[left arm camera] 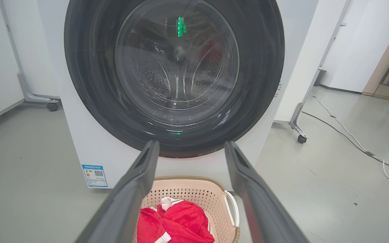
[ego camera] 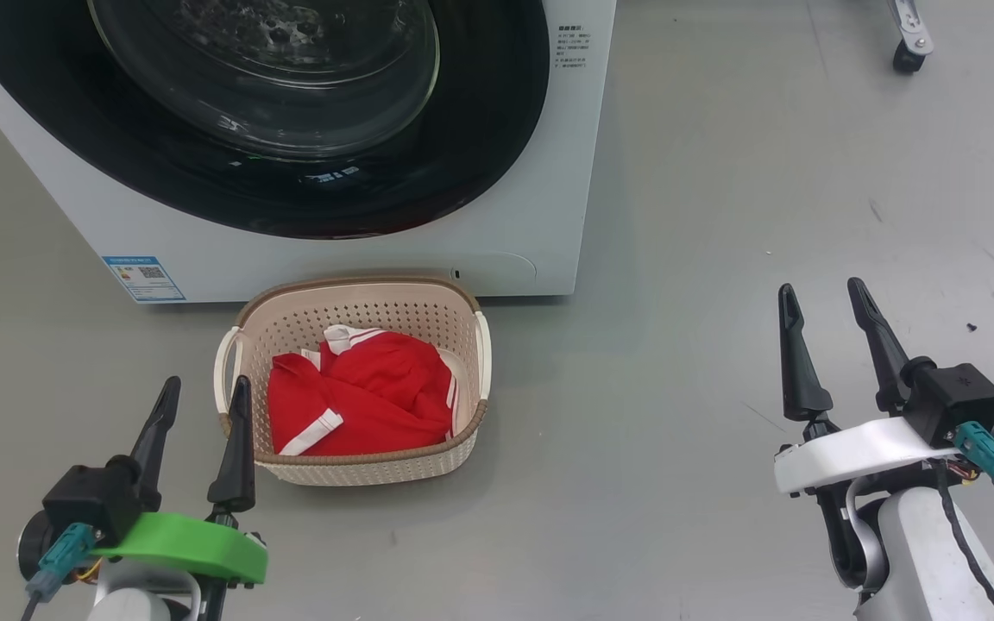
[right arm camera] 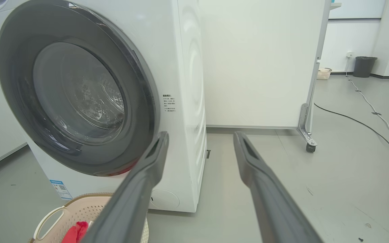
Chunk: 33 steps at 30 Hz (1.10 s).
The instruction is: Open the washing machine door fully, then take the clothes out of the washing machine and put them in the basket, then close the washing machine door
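Note:
The washing machine point(ego camera: 540, 216) stands at the top of the head view, its round black-rimmed door point(ego camera: 290, 103) shut flat against the front. Through the door's glass point(left arm camera: 177, 64) I see the steel drum with no clothes visible in it. The cream basket point(ego camera: 359, 302) sits on the floor just in front of the machine and holds the red clothes point(ego camera: 368, 397) with white trim. My left gripper point(ego camera: 208, 384) is open at the basket's left side, holding nothing. My right gripper point(ego camera: 820, 289) is open and holding nothing, well to the right over bare floor.
Grey floor surrounds the machine. A white wheeled partition point(right arm camera: 258, 60) stands to the machine's right, with a caster point(right arm camera: 311, 147) and cables point(right arm camera: 366, 125) on the floor. The same caster point(ego camera: 907, 56) shows at the head view's top right. A grey bin point(right arm camera: 364, 66) stands far back.

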### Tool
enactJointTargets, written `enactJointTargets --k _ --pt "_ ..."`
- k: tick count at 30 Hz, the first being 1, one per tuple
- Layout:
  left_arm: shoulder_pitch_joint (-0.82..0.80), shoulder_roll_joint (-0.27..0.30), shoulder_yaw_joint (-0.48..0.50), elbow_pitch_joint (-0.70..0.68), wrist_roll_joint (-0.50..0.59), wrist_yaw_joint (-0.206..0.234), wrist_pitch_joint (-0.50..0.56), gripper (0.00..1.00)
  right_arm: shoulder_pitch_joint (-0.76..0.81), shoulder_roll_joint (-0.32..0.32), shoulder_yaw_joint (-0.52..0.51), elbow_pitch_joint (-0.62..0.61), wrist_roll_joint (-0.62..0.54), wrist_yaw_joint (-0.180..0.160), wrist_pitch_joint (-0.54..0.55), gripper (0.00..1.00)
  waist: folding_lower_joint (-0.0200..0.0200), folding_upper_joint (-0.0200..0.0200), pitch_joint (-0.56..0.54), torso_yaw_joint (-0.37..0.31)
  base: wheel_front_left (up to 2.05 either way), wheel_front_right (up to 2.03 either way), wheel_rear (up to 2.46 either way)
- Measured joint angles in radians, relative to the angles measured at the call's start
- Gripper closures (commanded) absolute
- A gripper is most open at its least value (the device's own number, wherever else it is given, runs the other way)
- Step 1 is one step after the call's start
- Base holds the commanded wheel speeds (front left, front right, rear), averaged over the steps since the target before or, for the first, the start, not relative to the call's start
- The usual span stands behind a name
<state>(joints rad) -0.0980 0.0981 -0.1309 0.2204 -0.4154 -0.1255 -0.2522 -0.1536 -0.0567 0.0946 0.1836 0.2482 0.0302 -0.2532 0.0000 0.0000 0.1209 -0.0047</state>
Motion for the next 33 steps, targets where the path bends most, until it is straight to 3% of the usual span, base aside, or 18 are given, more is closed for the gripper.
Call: enactJointTargets --k 31,32,33 --pt "0.016 0.009 -0.004 -0.003 -0.042 0.000 0.000 0.00 0.007 0.003 -0.002 0.002 -0.005 0.012 0.000 0.00 0.0000 0.0000 -0.012 -0.004 0.00 0.00 0.00" --pt "0.016 0.010 -0.004 -0.003 -0.043 0.000 0.000 1.00 0.008 0.003 -0.002 0.002 -0.005 0.012 0.000 1.00 0.0000 0.0000 -0.012 -0.004 0.00 0.00 0.00" --pt "0.017 0.008 -0.004 0.003 -0.044 0.000 0.001 1.00 0.011 0.003 -0.001 0.009 -0.004 0.011 0.000 1.00 0.0000 0.0000 -0.012 -0.004 0.00 0.00 0.00"
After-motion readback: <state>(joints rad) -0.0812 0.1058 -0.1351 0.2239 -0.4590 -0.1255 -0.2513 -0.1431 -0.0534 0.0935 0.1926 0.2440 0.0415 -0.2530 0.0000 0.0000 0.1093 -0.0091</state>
